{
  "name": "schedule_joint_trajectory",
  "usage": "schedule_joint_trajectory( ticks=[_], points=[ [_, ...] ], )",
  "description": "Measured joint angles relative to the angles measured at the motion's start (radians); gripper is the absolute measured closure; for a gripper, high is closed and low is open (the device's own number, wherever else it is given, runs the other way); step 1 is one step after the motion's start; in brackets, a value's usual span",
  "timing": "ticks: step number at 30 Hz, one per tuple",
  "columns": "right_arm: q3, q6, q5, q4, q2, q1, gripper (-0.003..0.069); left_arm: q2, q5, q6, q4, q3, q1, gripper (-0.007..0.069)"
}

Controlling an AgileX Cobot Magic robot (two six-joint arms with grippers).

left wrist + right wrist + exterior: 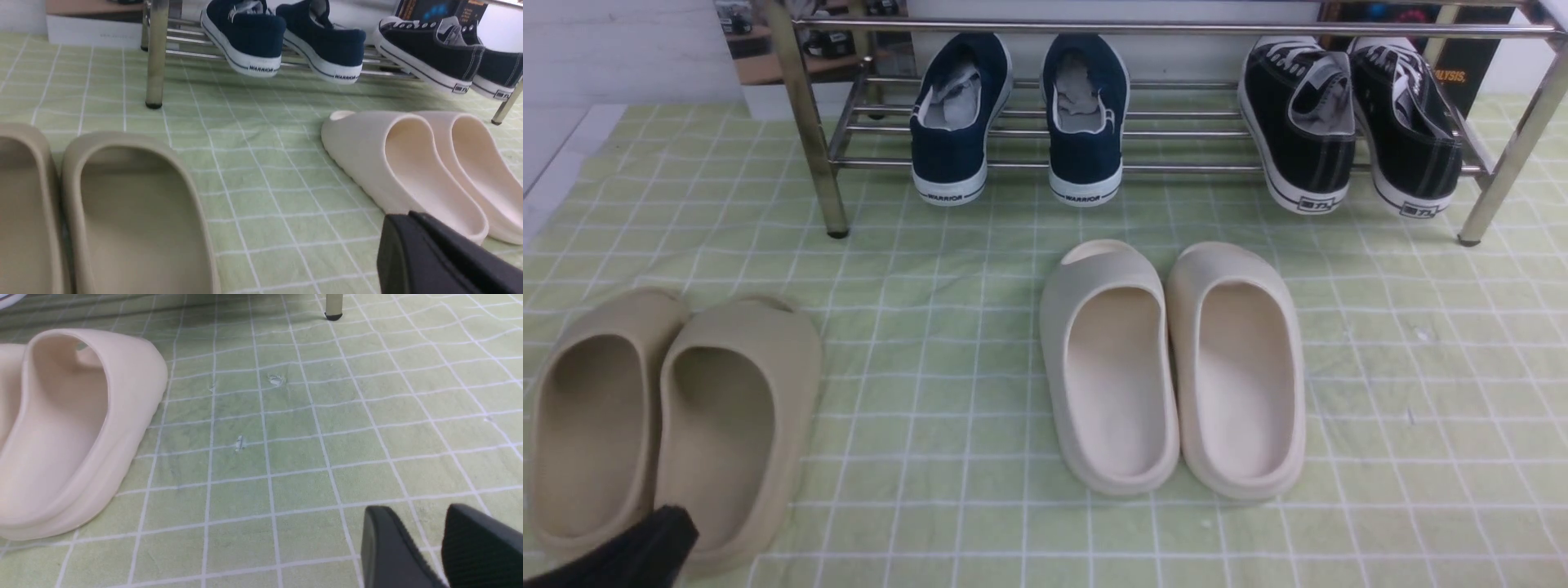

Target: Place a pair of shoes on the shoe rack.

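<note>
Left gripper sits at 7 o'clock in the front view, jaws closed, empty. Right gripper has its fingers apart, holding nothing. Navy slip-ons, white soles, WARRIOR heels, grey stuffing, sit on the chrome shoe rack at 12 o'clock, well apart from both.

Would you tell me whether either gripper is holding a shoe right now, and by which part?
Neither: the left gripper is shut on nothing, and the right gripper stands open above bare cloth.
</note>
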Motion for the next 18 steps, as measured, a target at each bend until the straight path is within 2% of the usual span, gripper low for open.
schedule_joint_trajectory(
  ticks=[4, 7, 10, 11, 14, 18],
  points=[
    [0.0, 0.0, 0.0, 0.0, 0.0, 0.0, 0.0419, -0.033, -0.034, 0.0, 0.024, 0.025, 0.024, 0.0638],
    [0.0, 0.0, 0.0, 0.0, 0.0, 0.0, 0.0419, -0.041, -0.043, -0.016, 0.082, 0.025, 0.1, 0.0638],
    [0.0, 0.0, 0.0, 0.0, 0.0, 0.0, 0.0419, -0.041, -0.024, -0.095, 0.161, 0.025, 0.216, 0.0638],
    [0.0, 0.0, 0.0, 0.0, 0.0, 0.0, 0.0419, -0.041, -0.017, -0.109, 0.166, 0.025, 0.222, 0.0638],
    [0.0, 0.0, 0.0, 0.0, 0.0, 0.0, 0.0419, -0.041, 0.11, -0.2, 0.236, 0.025, 0.259, 0.0638],
    [0.0, 0.0, 0.0, 0.0, 0.0, 0.0, 0.0419, -0.041, 0.229, -0.21, 0.255, 0.029, 0.24, 0.0638]
  ],
)
